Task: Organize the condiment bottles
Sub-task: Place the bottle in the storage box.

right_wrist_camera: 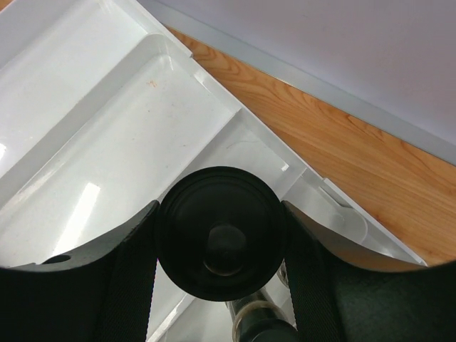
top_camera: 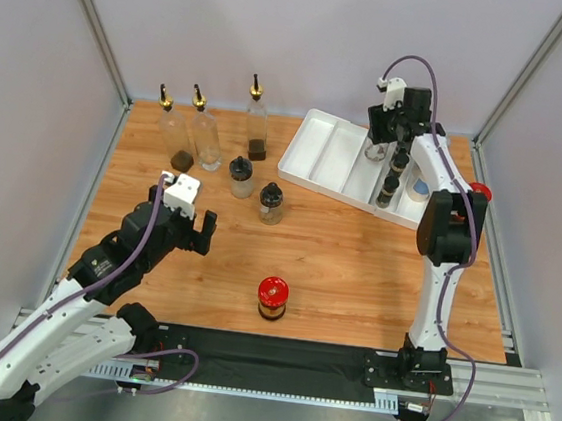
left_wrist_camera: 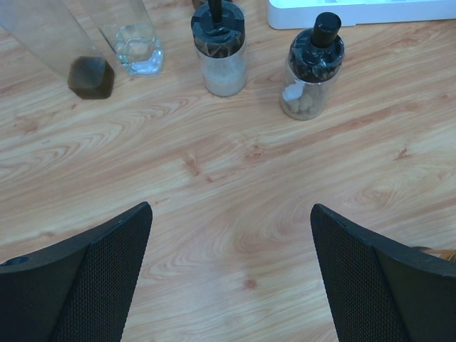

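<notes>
My right gripper (right_wrist_camera: 222, 235) is shut on a black-capped glass jar (right_wrist_camera: 222, 228), seen from above, over the white divided tray (right_wrist_camera: 107, 164). Another dark jar (right_wrist_camera: 274, 329) lies just below it in the tray. Three tall pourer-spout bottles (top_camera: 207, 134) stand at the back left. Near them stand two black-capped jars (left_wrist_camera: 219, 50) (left_wrist_camera: 312, 68), and a red-lidded jar (top_camera: 272, 297) stands alone towards the front. Well above bare wood, short of those two jars, my left gripper (left_wrist_camera: 231, 246) is open and holds nothing.
The tray (top_camera: 327, 155) lies at the back right; its right compartment holds dark jars (top_camera: 391, 185) and a pale container (top_camera: 419, 190). A red lid (top_camera: 480, 190) shows behind my right arm. Grey walls close in the table on three sides.
</notes>
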Available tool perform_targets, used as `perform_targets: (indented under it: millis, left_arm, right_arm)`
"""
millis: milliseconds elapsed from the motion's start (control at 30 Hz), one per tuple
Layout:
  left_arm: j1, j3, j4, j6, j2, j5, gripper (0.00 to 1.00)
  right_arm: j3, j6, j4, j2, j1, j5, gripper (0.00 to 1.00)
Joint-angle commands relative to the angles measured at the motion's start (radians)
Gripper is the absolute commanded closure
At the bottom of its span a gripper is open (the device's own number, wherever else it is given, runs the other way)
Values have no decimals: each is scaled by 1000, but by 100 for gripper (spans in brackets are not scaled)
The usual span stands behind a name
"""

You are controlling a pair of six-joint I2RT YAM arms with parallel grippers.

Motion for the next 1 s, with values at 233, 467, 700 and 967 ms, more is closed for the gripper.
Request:
perform_targets:
  millis: [233,467,700,967]
  left_arm:
    - [3,20,3,23,20,-2,0]
    - [3,21,-1,23,22,-7,0]
    - [4,23,-4,23,13,-6,0]
    - [4,23,-2,22,-1,-9,0]
  right_arm:
    - [82,15,95,60,1,44,80]
    - [79,0,99,73,1,59,51]
    - [35,-13,106,37,1,58,22]
    - [-20,-17,110,-53,1,52,7]
